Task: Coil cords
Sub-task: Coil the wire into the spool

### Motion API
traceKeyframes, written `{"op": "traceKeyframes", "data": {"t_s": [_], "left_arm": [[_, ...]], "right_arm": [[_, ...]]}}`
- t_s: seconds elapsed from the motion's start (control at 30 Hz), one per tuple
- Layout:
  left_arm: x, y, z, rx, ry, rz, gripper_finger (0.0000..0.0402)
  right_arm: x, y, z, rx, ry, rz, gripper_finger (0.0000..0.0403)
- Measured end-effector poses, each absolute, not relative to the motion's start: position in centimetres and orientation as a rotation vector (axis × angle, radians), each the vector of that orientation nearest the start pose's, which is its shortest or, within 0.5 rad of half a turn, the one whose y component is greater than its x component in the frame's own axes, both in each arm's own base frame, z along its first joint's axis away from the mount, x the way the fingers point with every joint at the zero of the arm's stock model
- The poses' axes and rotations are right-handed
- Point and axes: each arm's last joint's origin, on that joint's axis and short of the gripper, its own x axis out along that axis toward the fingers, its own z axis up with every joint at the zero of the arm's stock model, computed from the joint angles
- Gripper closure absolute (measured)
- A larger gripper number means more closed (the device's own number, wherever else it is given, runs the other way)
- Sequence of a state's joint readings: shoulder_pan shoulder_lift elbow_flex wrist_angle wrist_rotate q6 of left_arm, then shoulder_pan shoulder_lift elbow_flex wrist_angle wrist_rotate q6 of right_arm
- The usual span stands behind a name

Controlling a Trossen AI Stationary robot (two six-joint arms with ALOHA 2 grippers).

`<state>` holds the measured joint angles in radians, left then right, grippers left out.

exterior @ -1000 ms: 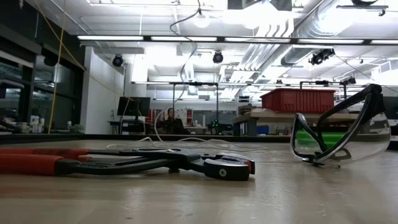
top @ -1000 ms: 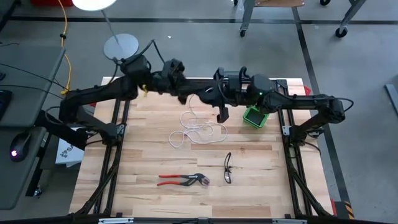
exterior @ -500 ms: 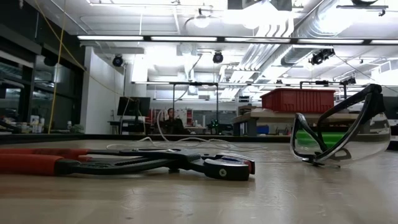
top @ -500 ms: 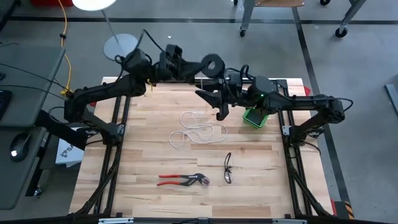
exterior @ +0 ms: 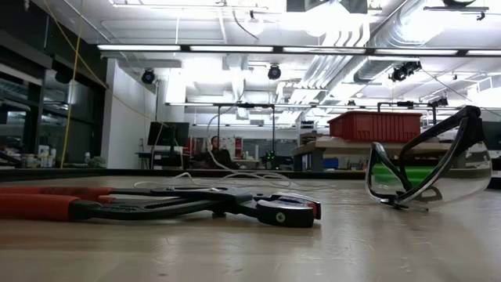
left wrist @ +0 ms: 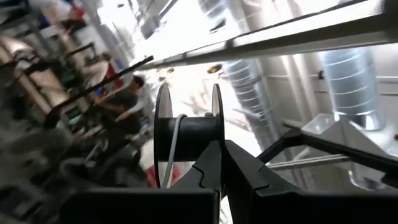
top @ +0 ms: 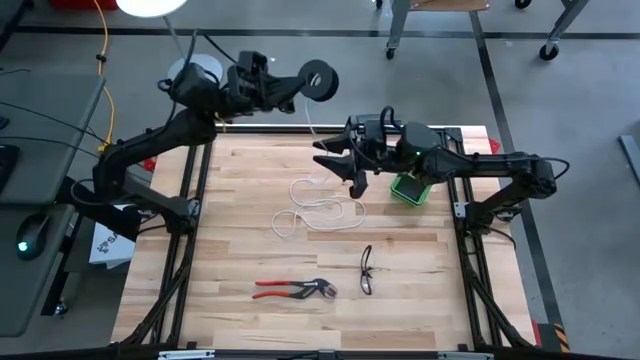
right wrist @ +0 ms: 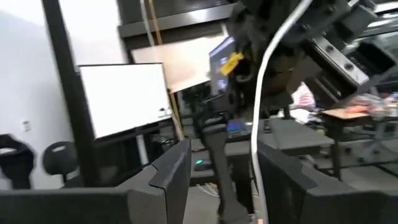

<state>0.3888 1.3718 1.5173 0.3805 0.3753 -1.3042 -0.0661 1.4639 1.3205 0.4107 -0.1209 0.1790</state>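
The white cord [top: 322,208] lies in loose loops on the wooden table, and one strand rises from them to a small black spool [top: 320,78]. My left gripper [top: 300,84] is shut on the spool and holds it high beyond the table's far edge. In the left wrist view the cord [left wrist: 171,149] wraps the spool's core [left wrist: 186,129] and hangs off it. My right gripper [top: 338,165] is open above the far middle of the table. The rising cord [right wrist: 256,124] passes between its fingers, close to one finger [right wrist: 283,177]. I cannot tell whether they touch. My left gripper pinches the rim of one of the spool's flanges [left wrist: 216,127] between its two shut fingers. The fingers point slanting upward and away from the table. The spool is lifted clear, high in the air, with the cord trailing slack from its core down to the table.
A green container [top: 410,187] stands at the far right, just beside my right arm. Clear safety glasses [top: 366,270] and red-handled pliers [top: 295,290] lie toward the near edge. In the low view, the glasses [exterior: 427,168] and the pliers [exterior: 156,205] show up close.
My left gripper has risen and swung toward the table's far left, rolling as it went. It carried the spool away from my right gripper to beyond the far edge. My right gripper has opened and stayed in place. The loops on the table have stayed where they were.
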Motion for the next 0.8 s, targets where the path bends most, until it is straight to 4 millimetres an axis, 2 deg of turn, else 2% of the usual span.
{"op": "traceKeyframes", "data": {"t_s": [0.27,0.33,0.43,0.5,0.8], "left_arm": [[23.6,8.6,50.7,-1.111,-0.279,-0.192,0.0401],[23.2,8.4,50.6,-1.128,-0.252,-0.172,0.0401],[22.4,8.1,50.5,-1.155,-0.218,-0.146,0.0401],[21.8,7.9,50.7,-1.16,-0.211,-0.141,0.0401],[20.3,7.2,49.8,-1.263,-0.086,-0.069,0.0401]], "right_arm": [[32.3,-1.7,42.6,0.14,-0.272,0.17,0.0286],[32.1,-1.7,42.8,0.139,-0.277,0.172,0.0312],[31.7,-1.7,43.2,0.132,-0.29,0.17,0.0373],[31.4,-1.9,43.4,0.127,-0.296,0.166,0.0394],[29.9,-2.7,44.6,0.104,-0.333,0.134,0.0398]]}}
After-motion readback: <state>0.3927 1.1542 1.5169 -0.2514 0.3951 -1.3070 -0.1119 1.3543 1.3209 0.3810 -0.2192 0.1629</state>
